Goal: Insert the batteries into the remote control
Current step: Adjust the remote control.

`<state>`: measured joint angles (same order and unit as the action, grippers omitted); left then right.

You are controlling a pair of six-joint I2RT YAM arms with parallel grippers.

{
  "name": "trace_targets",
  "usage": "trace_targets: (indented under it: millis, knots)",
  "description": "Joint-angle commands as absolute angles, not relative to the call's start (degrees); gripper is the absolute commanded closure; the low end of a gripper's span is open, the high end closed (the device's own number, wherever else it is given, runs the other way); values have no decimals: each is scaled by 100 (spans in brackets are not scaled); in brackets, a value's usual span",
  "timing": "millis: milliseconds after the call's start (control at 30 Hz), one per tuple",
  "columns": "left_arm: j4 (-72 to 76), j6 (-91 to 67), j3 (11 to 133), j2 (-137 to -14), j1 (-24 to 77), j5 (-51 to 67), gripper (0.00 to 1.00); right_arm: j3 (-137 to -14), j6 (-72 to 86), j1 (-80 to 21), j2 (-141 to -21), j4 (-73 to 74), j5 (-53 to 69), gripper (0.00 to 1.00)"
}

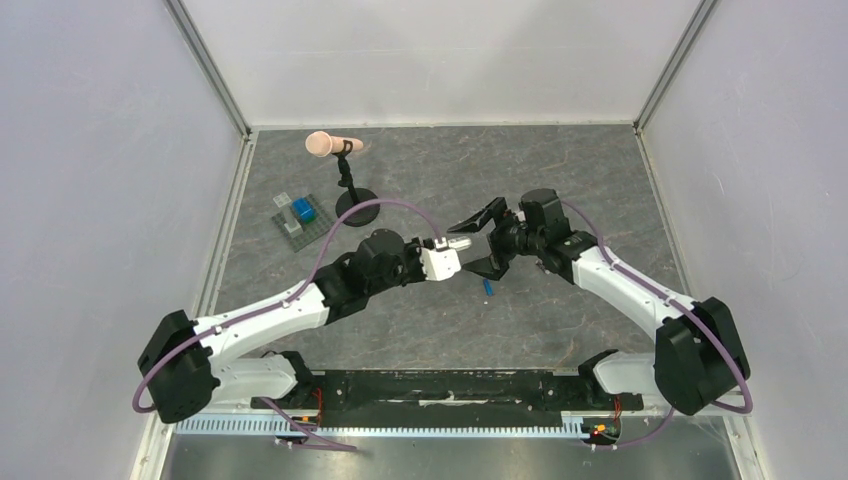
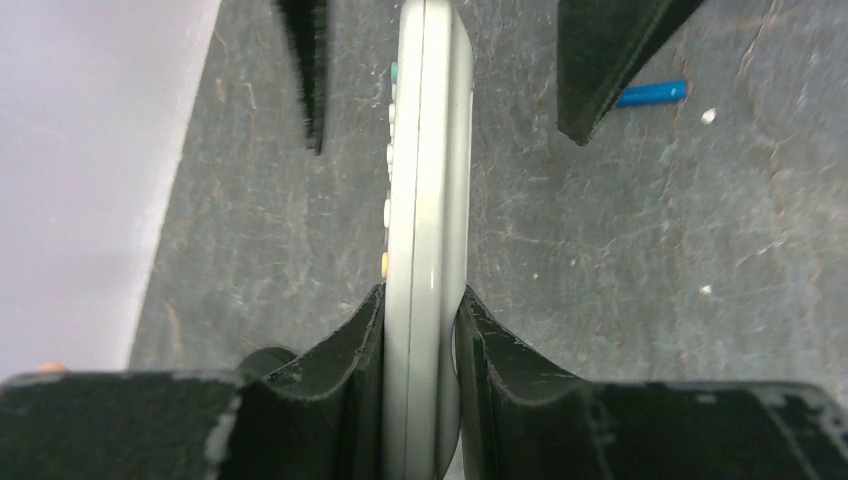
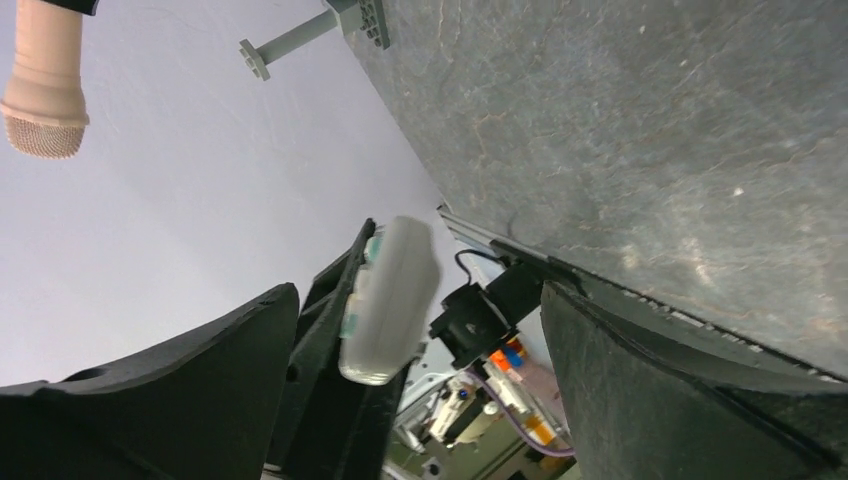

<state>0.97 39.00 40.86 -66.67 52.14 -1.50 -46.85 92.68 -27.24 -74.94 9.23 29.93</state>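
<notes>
My left gripper [image 1: 443, 260] is shut on the white remote control [image 1: 458, 243] and holds it edge-on above the table. In the left wrist view the left gripper [image 2: 422, 312] clamps the near end of the remote [image 2: 428, 180], with its buttons facing left. My right gripper [image 1: 468, 248] is open, one finger on each side of the remote's far end without touching it. In the right wrist view the remote's tip [image 3: 392, 300] sits between the spread fingers of the right gripper [image 3: 425, 325]. The blue battery [image 1: 489, 287] lies on the table just below the grippers and also shows in the left wrist view [image 2: 652, 94]. The grey battery is partly in view on the table, beside the right gripper's wrist.
A pink microphone [image 1: 333, 144] on a black stand [image 1: 357, 208] is at the back left. A blue toy brick [image 1: 303, 210] sits on a grey plate [image 1: 290, 232] beside it. White walls enclose the grey tabletop on three sides.
</notes>
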Motion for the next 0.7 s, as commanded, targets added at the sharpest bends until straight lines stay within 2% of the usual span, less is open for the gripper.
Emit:
trace_targets:
  millis: [0,133,267,367,567,667]
  knots:
    - [-641,2275,4882,-6770,5188,-187,98,-4456,8241,-2431,-7136,508,3182,5]
    - [-1655,874,5571,-6995,5110,521,98,-4293,7114,-2012,-6958,-553,3850,4]
    - [-2200,-321,6139,-7244,4968,1649,98,-4760,5375,-1889,-6579,-550,3876,4]
    - [-2018,-971,6155,-7226,4876,2530,98,-4924,4467,-1889,-6294,-696,3878,2]
    - [-1566,-1720,6210,-7088,4450,4057,98,-4884,4011,-1890,-6199,-1548,5370,2]
    - [-1297,-2028,6248,-6960,4185,4610,98,-4825,3641,-1889,-6073,-1488,5945,2]
